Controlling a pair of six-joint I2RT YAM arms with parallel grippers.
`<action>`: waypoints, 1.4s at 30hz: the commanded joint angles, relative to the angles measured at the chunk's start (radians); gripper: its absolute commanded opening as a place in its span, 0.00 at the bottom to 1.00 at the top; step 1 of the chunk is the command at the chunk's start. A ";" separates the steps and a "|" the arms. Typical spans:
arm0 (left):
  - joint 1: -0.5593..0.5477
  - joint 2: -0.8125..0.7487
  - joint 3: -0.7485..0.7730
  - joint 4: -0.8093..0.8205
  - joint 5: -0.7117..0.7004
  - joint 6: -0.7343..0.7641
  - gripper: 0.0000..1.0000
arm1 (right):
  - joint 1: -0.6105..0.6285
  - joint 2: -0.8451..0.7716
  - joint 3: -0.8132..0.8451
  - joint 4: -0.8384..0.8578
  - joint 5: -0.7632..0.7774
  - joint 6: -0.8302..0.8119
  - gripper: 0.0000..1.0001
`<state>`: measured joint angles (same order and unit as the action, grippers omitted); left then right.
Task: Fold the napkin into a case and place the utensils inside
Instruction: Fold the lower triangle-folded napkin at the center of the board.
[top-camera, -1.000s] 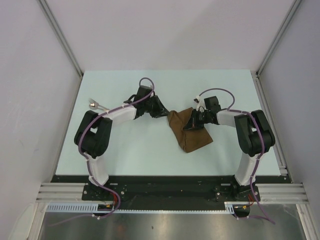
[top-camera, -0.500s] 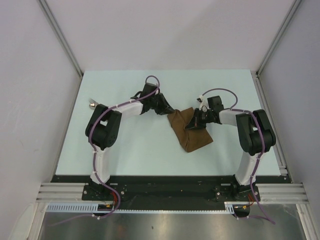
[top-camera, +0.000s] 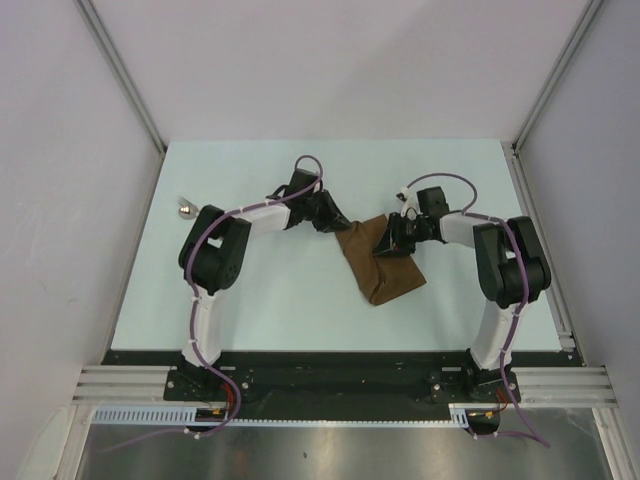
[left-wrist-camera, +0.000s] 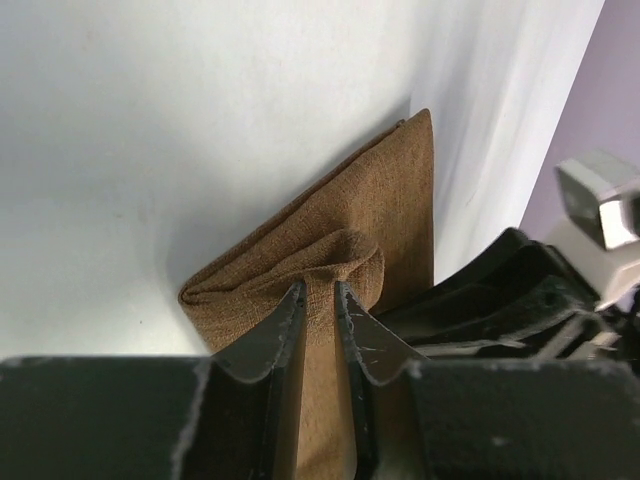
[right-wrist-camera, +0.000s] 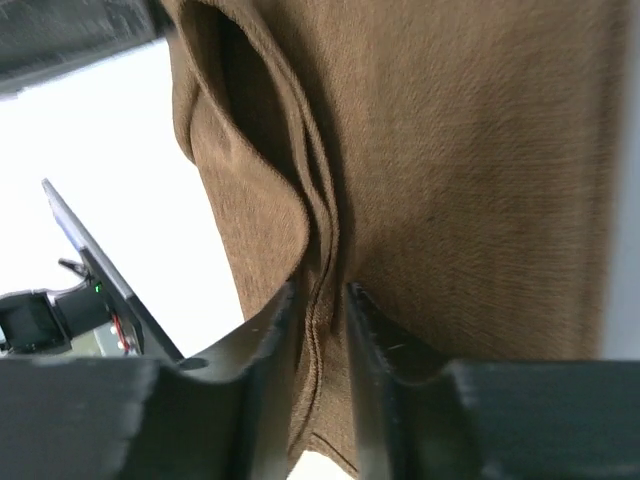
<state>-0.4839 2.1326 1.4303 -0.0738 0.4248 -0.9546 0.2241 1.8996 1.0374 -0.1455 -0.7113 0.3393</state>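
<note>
The dark-brown napkin (top-camera: 383, 268) lies folded into a compact, roughly four-sided shape in the middle of the table. My left gripper (top-camera: 335, 224) is at its upper left corner. In the left wrist view a raised pleat of the napkin (left-wrist-camera: 370, 220) is pinched between the jaws of this gripper (left-wrist-camera: 320, 290). My right gripper (top-camera: 392, 243) sits low over the napkin's upper right side. In the right wrist view its jaws (right-wrist-camera: 322, 290) stand slightly apart, and the layered hem of the napkin (right-wrist-camera: 470, 150) runs loosely between them. One of the utensils (top-camera: 185, 209), with a silver head, lies at the table's far left.
The pale table (top-camera: 280, 290) is walled on the left, back and right, with a rail (top-camera: 545, 240) along its right edge. The right arm's black wrist (left-wrist-camera: 520, 290) sits close beside the left gripper. Both arm bases stand at the near edge.
The right gripper's jaws have parted from shut on the napkin's edge. The left arm's elbow has swung to the right, and its gripper has carried the pinched corner slightly right.
</note>
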 joint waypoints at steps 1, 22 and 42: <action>-0.007 0.023 0.044 0.039 0.017 -0.022 0.21 | -0.014 -0.106 0.121 -0.162 0.077 -0.072 0.41; -0.009 0.021 0.036 0.042 0.022 -0.019 0.21 | 0.153 -0.456 -0.260 -0.120 0.231 0.098 0.77; -0.013 0.006 0.032 0.058 0.045 -0.022 0.27 | 0.086 -0.399 -0.283 -0.092 0.116 0.060 0.17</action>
<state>-0.4885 2.1620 1.4368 -0.0593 0.4335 -0.9688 0.3294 1.4902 0.7605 -0.2550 -0.5758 0.4160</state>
